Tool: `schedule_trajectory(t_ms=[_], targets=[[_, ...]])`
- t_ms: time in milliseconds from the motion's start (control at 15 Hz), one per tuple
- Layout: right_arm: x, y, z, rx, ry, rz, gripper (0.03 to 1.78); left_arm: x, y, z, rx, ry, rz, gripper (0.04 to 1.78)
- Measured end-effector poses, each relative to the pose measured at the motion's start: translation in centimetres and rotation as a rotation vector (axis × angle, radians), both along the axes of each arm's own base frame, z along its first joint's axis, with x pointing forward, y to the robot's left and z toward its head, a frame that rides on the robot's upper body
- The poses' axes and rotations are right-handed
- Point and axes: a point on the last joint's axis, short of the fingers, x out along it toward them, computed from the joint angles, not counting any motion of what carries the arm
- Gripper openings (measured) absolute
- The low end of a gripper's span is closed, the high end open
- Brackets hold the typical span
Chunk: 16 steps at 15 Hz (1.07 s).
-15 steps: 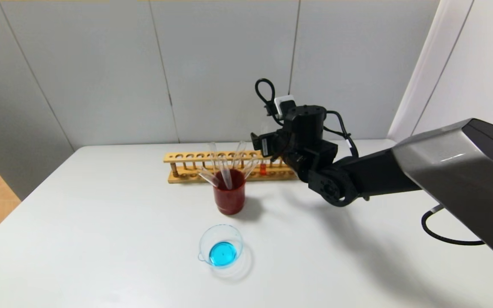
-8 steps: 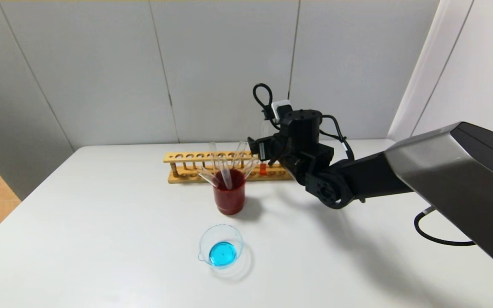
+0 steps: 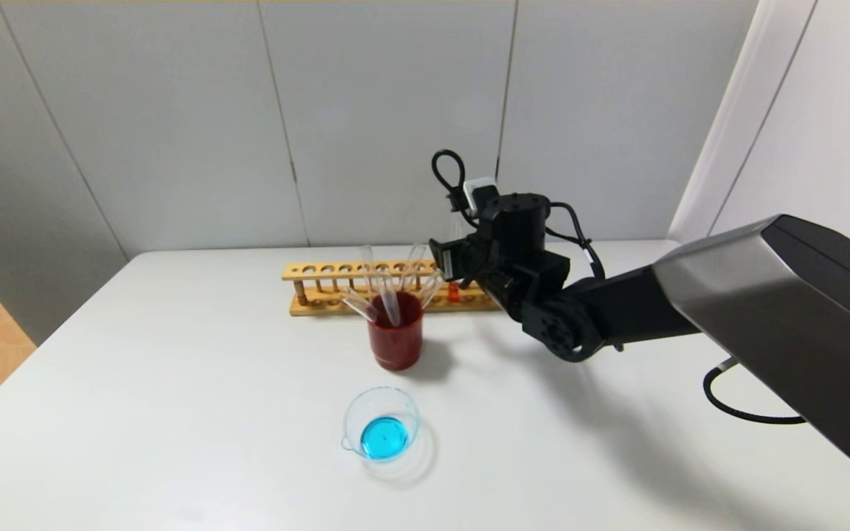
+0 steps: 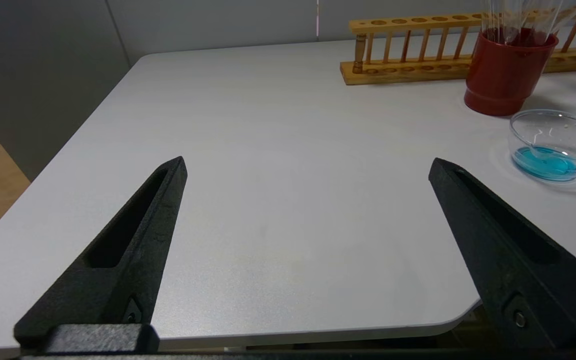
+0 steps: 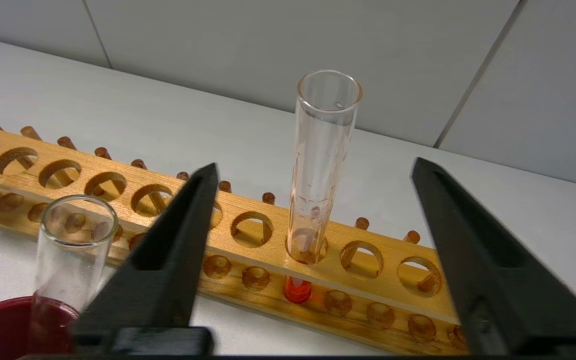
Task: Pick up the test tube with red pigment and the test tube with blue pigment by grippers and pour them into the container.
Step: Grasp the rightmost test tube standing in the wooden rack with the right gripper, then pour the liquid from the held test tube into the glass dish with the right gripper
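Observation:
The test tube with red pigment stands upright in a hole of the wooden rack, with orange-red liquid at its bottom. My right gripper is open, one finger on each side of this tube with a clear gap to both. The container, a low clear dish, sits near the table's front with blue liquid in it. No test tube with blue pigment shows. My left gripper hangs open and empty over the table's near left corner, far from the container.
A dark red cup with several clear tubes leaning in it stands just in front of the rack, close to my right gripper. One of those tubes rises beside a right finger. The wall runs behind the rack.
My right arm has moved a little to the left and closer to the rack, bringing its fingers around the red tube. The tube, cup and container have not moved.

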Motion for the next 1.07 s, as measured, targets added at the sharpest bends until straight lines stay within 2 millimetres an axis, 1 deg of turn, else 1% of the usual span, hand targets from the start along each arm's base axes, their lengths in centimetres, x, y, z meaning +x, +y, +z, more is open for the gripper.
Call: schedule_trajectory(t_ms=[67,133,267,333,400,467,1067], targets=[[0.07,0.05,-0.09,0.0,0.0,0.001,1.1,0.0,0.0,0.0,0.0,0.0,0.0,1.71],[0.18,0.12,-0.17,0.0,0.0,0.0,0.88,0.0,0.0,0.0,0.0,0.0,0.0,1.71],[0.28,0.22,-0.29,0.001,0.0,0.002,0.55,0.0,0.0,0.0,0.0,0.0,0.0,1.71],[0.31,0.27,-0.29,0.001,-0.001,0.003,0.4,0.0,0.0,0.0,0.0,0.0,0.0,1.71],[0.31,0.31,-0.3,0.002,-0.001,0.003,0.3,0.0,0.0,0.0,0.0,0.0,0.0,1.71],[0.31,0.33,-0.29,0.002,-0.002,0.003,0.27,0.0,0.0,0.0,0.0,0.0,0.0,1.71],[0.27,0.33,-0.19,-0.013,0.01,-0.004,0.26,0.0,0.0,0.0,0.0,0.0,0.0,1.71]])
